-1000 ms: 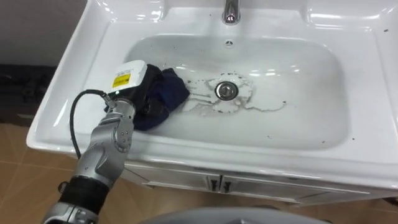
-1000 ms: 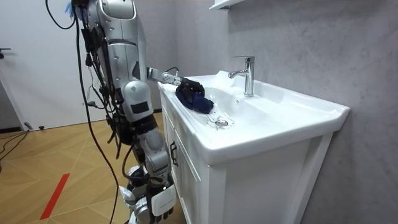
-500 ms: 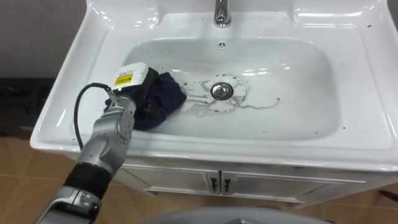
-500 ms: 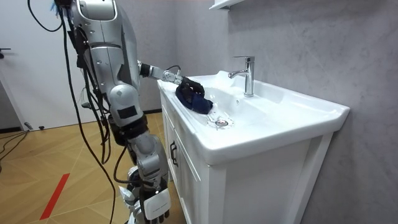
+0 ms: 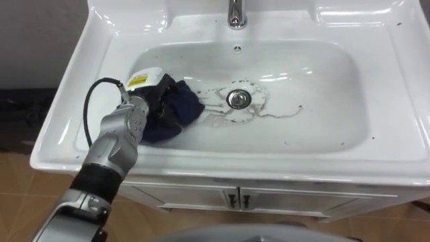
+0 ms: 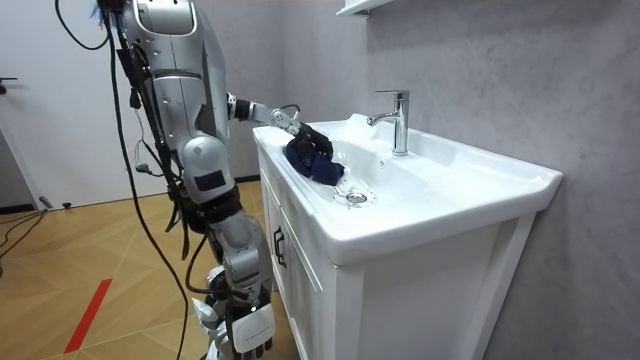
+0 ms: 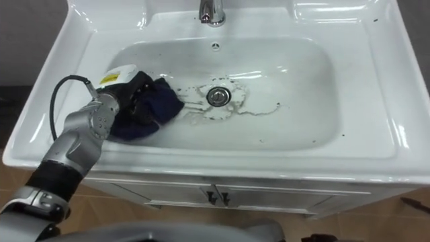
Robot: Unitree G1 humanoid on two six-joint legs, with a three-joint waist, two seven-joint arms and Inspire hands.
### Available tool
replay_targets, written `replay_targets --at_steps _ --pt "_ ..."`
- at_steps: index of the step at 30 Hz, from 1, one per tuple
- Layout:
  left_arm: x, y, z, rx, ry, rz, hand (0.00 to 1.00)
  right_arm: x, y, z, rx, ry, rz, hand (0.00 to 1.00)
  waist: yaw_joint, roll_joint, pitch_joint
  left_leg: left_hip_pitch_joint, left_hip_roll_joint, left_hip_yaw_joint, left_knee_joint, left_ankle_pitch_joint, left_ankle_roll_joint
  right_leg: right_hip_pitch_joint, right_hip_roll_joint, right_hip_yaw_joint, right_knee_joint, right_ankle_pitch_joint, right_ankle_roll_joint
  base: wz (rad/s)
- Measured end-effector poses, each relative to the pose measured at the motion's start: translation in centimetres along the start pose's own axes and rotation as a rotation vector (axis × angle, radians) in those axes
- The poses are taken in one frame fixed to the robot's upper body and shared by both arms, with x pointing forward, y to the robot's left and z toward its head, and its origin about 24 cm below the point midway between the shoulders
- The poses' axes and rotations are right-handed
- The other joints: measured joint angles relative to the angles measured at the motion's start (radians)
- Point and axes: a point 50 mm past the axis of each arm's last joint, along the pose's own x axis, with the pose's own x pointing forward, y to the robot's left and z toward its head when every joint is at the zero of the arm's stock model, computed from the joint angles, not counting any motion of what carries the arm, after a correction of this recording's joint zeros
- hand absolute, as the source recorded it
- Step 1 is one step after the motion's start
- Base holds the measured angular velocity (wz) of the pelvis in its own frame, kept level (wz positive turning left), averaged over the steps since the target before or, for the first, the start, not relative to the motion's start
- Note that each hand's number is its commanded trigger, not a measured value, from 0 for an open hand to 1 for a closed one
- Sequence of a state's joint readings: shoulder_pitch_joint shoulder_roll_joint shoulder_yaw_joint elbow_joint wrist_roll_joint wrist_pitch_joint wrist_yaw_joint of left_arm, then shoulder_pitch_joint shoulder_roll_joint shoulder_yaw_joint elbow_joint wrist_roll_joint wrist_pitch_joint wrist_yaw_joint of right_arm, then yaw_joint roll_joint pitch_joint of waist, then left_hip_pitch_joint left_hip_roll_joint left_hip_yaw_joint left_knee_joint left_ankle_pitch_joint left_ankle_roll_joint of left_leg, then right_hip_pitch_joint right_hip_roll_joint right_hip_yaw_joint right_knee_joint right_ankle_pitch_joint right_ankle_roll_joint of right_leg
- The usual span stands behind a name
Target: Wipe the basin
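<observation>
The white basin (image 5: pixel 322 87) has dark streaks and specks around its metal drain (image 5: pixel 236 99). A bunched dark blue cloth (image 5: pixel 180 107) lies on the basin's left slope, just left of the drain. My left hand (image 5: pixel 152 94) reaches over the front rim and rests on the cloth, its fingers curled into the folds. In the room view I stand in front of the cabinet's doors with the left hand (image 6: pixel 300 131) stretched out over the cloth (image 6: pixel 322 166). The right eye view shows the same cloth (image 7: pixel 156 105) under the left hand (image 7: pixel 127 91).
A chrome faucet (image 5: pixel 234 13) rises at the basin's back edge, with a small overflow hole (image 5: pixel 236 48) below it. The wide flat rim (image 5: pixel 67 101) surrounds the bowl. Cabinet doors (image 5: pixel 235 199) sit under the front edge. A grey wall stands behind.
The left hand and the cloth have stayed in about the same place. In the room view my upper body has swayed away from the cabinet and partly back.
</observation>
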State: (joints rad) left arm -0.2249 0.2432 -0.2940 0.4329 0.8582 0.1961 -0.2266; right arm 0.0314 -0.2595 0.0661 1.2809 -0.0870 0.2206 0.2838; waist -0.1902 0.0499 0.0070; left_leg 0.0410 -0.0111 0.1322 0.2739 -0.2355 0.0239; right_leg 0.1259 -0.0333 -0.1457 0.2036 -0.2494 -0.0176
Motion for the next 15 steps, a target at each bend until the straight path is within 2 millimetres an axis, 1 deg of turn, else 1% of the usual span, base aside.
replay_targets --at_steps 3,4,6,7,8,10,12,13,14,15 --pt "0.3 0.3 0.9 0.021 -0.022 -0.023 1.00 0.0 -0.1 0.3 -0.001 -0.008 -0.001 0.00 -0.009 0.001 0.0002 -0.018 0.000 0.002 0.003 0.000 0.000 -0.023 -0.001 0.005 0.003 -0.001 0.000 -0.01" --pt "0.5 0.5 1.1 0.030 -0.025 -0.033 1.00 -0.1 -0.1 0.7 -0.005 -0.014 -0.004 0.00 -0.025 0.002 0.0010 -0.030 0.000 0.003 0.004 0.000 0.001 -0.031 -0.001 0.002 0.003 -0.001 0.001 0.03" --pt "0.8 0.8 1.6 0.047 -0.033 -0.036 1.00 -0.1 -0.2 1.1 -0.006 -0.021 -0.007 0.00 -0.032 0.006 0.0040 -0.035 0.001 0.003 0.003 0.001 0.001 -0.042 -0.001 0.004 0.012 -0.001 0.001 0.00" --pt "1.1 0.8 2.0 0.058 -0.039 -0.044 1.00 -0.2 -0.4 1.2 -0.003 -0.021 -0.010 0.00 -0.041 0.009 0.0060 -0.036 0.002 0.004 0.003 0.001 0.001 -0.043 -0.001 0.006 0.018 -0.001 0.001 0.00" --pt "1.5 1.0 2.3 0.067 -0.044 -0.049 1.00 -0.2 -0.6 1.5 -0.004 -0.027 -0.017 0.00 -0.052 0.016 0.0092 -0.039 0.003 0.005 0.003 0.000 0.001 -0.048 -0.003 0.007 0.018 -0.001 0.002 -0.03" --pt "2.0 1.4 3.0 0.068 -0.058 -0.057 1.00 -0.4 -0.9 1.8 0.000 -0.028 -0.031 0.00 -0.060 0.028 0.0095 -0.054 0.003 0.009 0.003 0.002 0.004 -0.070 -0.004 0.011 0.022 -0.001 0.002 -0.06" --pt "2.2 1.8 3.6 0.087 -0.072 -0.055 1.00 -0.5 -1.2 2.4 0.001 -0.037 -0.038 0.00 -0.075 0.037 0.0093 -0.071 0.003 0.019 0.003 0.004 0.007 -0.092 -0.004 0.013 0.031 -0.001 0.002 -0.06" --pt "2.3 1.9 4.1 0.101 -0.084 -0.056 1.00 -0.6 -1.3 2.7 -0.004 -0.040 -0.044 0.00 -0.084 0.043 0.0120 -0.074 0.002 0.021 0.003 0.004 0.007 -0.095 -0.002 0.013 0.037 -0.001 0.002 -0.03" --pt "2.4 1.8 4.9 0.112 -0.108 -0.062 1.00 -0.6 -1.5 2.7 -0.008 -0.038 -0.053 0.00 -0.095 0.051 0.0100 -0.082 0.001 0.021 0.004 0.004 0.007 -0.104 -0.002 0.014 0.042 -0.001 0.002 0.00" --pt "2.5 1.9 5.2 0.110 -0.118 -0.065 1.00 -0.7 -1.7 2.9 -0.002 -0.039 -0.055 0.00 -0.099 0.057 0.0110 -0.085 0.000 0.021 0.004 0.004 0.007 -0.108 -0.002 0.014 0.046 -0.001 0.002 0.00"
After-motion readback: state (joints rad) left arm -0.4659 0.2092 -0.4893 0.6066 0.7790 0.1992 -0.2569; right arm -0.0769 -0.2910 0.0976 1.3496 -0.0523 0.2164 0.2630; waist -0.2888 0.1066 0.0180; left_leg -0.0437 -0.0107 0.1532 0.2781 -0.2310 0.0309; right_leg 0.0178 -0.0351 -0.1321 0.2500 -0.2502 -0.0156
